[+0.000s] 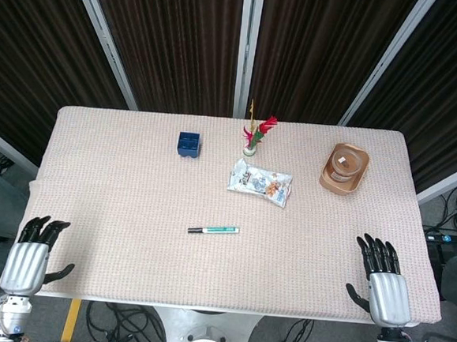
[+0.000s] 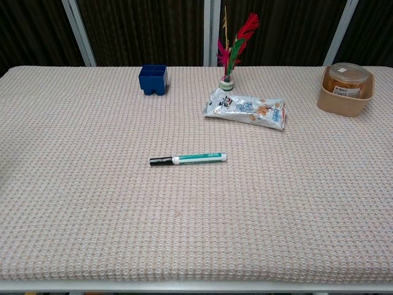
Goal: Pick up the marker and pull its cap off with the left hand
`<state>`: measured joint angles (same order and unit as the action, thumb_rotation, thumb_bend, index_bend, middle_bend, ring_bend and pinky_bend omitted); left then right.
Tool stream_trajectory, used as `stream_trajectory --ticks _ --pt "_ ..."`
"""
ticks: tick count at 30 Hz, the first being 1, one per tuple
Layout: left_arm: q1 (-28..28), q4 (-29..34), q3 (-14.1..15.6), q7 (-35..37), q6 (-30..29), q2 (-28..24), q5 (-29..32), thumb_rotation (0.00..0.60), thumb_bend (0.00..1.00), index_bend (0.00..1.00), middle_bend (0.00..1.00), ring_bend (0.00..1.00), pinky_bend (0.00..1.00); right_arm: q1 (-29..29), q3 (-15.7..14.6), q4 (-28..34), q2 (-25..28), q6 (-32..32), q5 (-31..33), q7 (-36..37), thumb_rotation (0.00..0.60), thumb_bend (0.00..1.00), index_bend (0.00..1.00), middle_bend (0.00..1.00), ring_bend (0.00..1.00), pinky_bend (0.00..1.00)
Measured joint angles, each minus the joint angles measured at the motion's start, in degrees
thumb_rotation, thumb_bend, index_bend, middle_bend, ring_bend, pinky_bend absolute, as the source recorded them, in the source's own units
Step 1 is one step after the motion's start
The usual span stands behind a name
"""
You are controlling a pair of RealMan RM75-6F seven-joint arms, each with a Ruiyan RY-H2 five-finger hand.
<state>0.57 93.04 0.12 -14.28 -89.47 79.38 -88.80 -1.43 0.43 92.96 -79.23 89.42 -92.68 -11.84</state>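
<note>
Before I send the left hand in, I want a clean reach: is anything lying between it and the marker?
Nothing visible does. The left hand sits open at the table's near-left edge, and only bare tablecloth lies between it and the marker. The blue box and snack packet lie farther back.

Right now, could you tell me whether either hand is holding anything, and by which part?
Nothing is held: left hand and right hand are open; the marker lies untouched.
</note>
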Motion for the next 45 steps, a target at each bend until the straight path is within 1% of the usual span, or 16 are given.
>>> stream_trajectory --ticks 7,12,16,19,21,23,25,28,29,31,34,37,39,41,45 --pt "0.03 0.50 -0.05 -0.37 -0.03 0.09 -0.10 0.600 0.04 0.22 0.22 0.11 0.12 -0.11 0.11 0.62 0.35 -0.26 0.05 -0.36 0.600 0.07 0.00 0.04 0.00 0.00" --pt "0.24 1.63 -0.18 -1.06 -0.03 -0.61 -0.44 0.600 0.04 0.22 0.22 0.11 0.12 -0.51 0.53 2.32 1.01 -0.34 -0.24 -0.99 0.600 0.07 0.00 0.04 0.00 0.00" --pt "0.43 2.24 -0.54 -0.97 0.21 -1.12 -0.05 0.600 0.04 0.22 0.22 0.11 0.12 -2.09 2.05 3.99 1.39 -1.57 -0.12 -3.26 0.600 0.08 0.01 0.06 0.00 0.00" --pt "0.48 2.34 -0.45 -0.78 0.53 -1.35 0.15 0.600 0.04 0.22 0.22 0.11 0.12 -4.16 3.44 5.73 1.84 -4.13 0.36 -5.44 0.600 0.08 0.06 0.10 0.00 0.01" --pt "0.57 2.24 -0.60 -0.49 0.62 -1.28 0.33 0.600 0.04 0.22 0.22 0.11 0.12 -5.92 4.48 7.13 2.23 -6.29 0.72 -6.28 0.600 0.09 0.10 0.15 0.04 0.08" --pt "0.68 2.40 -0.72 -0.31 0.77 -1.14 0.47 0.600 0.04 0.22 0.22 0.11 0.12 -8.24 5.89 8.94 2.64 -9.23 1.53 -7.09 0.600 0.10 0.16 0.20 0.10 0.18" --pt "0.78 2.80 -0.70 -0.24 0.91 -1.13 0.40 0.600 0.04 0.22 0.22 0.11 0.12 -10.61 7.16 10.81 3.01 -12.64 2.86 -8.32 0.600 0.10 0.21 0.27 0.16 0.25" --pt "1.00 3.62 -0.64 -0.34 1.01 -1.26 -0.08 0.600 0.04 0.22 0.22 0.11 0.12 -14.30 8.87 13.17 3.29 -17.91 5.47 -11.81 0.600 0.11 0.25 0.34 0.28 0.29" --pt "1.08 3.87 -0.66 -0.39 0.96 -1.30 -0.26 0.600 0.04 0.22 0.22 0.11 0.12 -15.31 9.33 13.66 3.24 -19.18 6.38 -13.34 0.600 0.11 0.26 0.35 0.30 0.29" --pt "1.16 4.13 -0.72 -0.39 0.97 -1.37 -0.26 0.600 0.04 0.22 0.22 0.11 0.12 -17.59 10.35 14.38 2.74 -21.51 8.76 -17.70 0.600 0.11 0.29 0.36 0.31 0.30" --pt "1.19 4.23 -0.73 -0.15 1.20 -1.42 0.12 0.600 0.04 0.22 0.22 0.11 0.12 -20.63 11.53 14.50 0.92 -23.70 12.48 -24.50 0.600 0.11 0.35 0.36 0.31 0.29" --pt "1.06 4.04 -0.61 0.22 1.29 -1.40 0.44 0.600 0.04 0.22 0.22 0.11 0.12 -24.69 12.53 13.24 -3.69 -25.62 17.37 -32.72 0.600 0.12 0.38 0.36 0.31 0.29" --pt "0.96 3.84 -0.46 0.50 1.36 -1.41 0.58 0.600 0.04 0.22 0.22 0.11 0.12 -26.72 12.77 11.60 -7.08 -26.30 19.55 -35.70 0.600 0.12 0.38 0.36 0.31 0.30" --pt "0.89 3.68 -0.37 0.77 1.36 -1.45 0.61 0.600 0.04 0.22 0.22 0.11 0.12 -28.92 12.84 8.94 -11.22 -27.02 22.24 -38.30 0.600 0.12 0.38 0.36 0.30 0.32" --pt "0.77 3.44 -0.25 1.52 1.25 -1.74 0.56 0.600 0.04 0.22 0.22 0.11 0.12 -32.39 12.73 4.15 -17.93 -27.76 27.34 -41.91 0.600 0.12 0.38 0.36 0.31 0.42"
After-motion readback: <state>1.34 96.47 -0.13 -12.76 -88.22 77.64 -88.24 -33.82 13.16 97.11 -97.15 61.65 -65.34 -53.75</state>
